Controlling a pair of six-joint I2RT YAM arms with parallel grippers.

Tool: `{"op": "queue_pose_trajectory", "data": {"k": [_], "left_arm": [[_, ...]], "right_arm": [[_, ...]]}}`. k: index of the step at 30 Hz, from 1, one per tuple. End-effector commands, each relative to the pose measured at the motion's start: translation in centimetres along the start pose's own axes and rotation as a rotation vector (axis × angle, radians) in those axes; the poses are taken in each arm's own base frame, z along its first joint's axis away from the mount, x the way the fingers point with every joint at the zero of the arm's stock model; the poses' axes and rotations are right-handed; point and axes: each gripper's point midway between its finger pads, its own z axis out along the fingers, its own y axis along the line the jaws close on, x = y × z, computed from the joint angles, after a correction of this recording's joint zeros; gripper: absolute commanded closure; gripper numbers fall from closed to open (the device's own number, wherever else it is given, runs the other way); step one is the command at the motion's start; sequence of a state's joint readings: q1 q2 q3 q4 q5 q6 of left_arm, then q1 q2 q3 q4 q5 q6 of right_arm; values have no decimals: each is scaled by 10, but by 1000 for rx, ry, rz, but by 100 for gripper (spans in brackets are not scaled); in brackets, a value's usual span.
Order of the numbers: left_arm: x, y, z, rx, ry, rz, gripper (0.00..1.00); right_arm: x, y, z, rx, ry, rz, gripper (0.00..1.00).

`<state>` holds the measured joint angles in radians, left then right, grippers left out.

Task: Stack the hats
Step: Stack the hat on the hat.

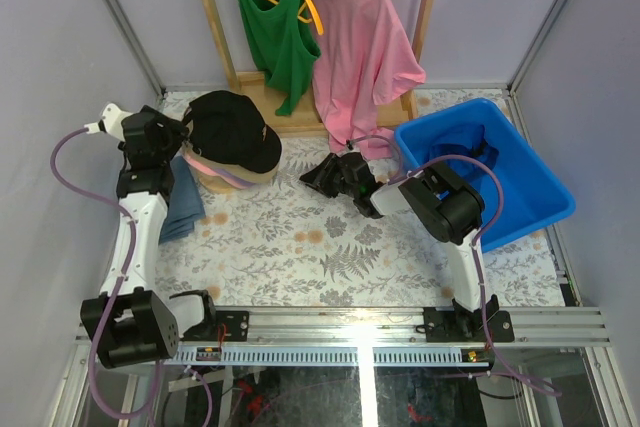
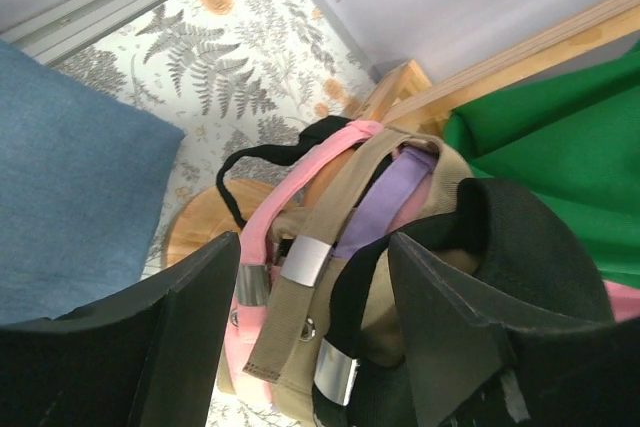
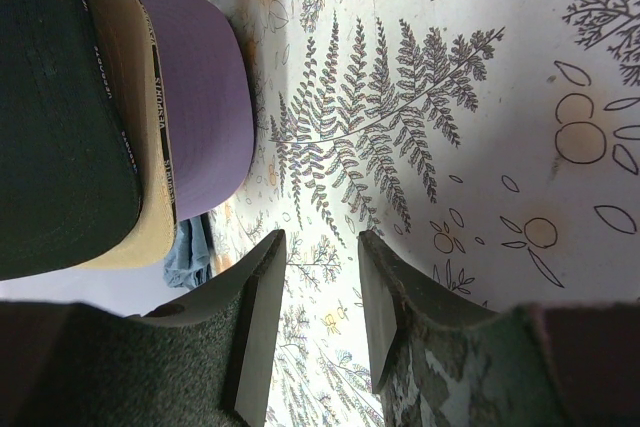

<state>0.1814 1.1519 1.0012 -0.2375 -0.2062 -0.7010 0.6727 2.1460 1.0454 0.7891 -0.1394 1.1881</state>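
Sitting at the far left of the table (image 1: 330,247), the hats form one pile: black cap (image 1: 232,127) on top, then tan cap (image 3: 120,147), lavender cap (image 3: 195,97) and pink cap (image 2: 290,197). The left gripper (image 2: 312,257) spreads its jaws either side of the back straps. The right gripper (image 3: 320,242) rests mid-table, jaws apart, nothing between them, just right of the brims.

tan brim (image 3: 110,147): a strip of tiny repeated letters runs along its edge, up and left of the right gripper (image 3: 320,239); too small to read
other views: no text, brand or number can be read
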Motion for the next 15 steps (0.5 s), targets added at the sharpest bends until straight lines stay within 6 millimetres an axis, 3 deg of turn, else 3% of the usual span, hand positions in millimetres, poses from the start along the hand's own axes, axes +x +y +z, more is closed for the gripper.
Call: {"op": "queue_pose_trajectory", "data": {"k": [1, 15], "left_arm": [[-21, -23, -9, 126, -77, -66, 39], [-11, -26, -1, 142, -26, -51, 41]], "right_arm": [[-23, 32, -6, -66, -64, -28, 58], [-26, 36, -8, -86, -69, -21, 58]]}}
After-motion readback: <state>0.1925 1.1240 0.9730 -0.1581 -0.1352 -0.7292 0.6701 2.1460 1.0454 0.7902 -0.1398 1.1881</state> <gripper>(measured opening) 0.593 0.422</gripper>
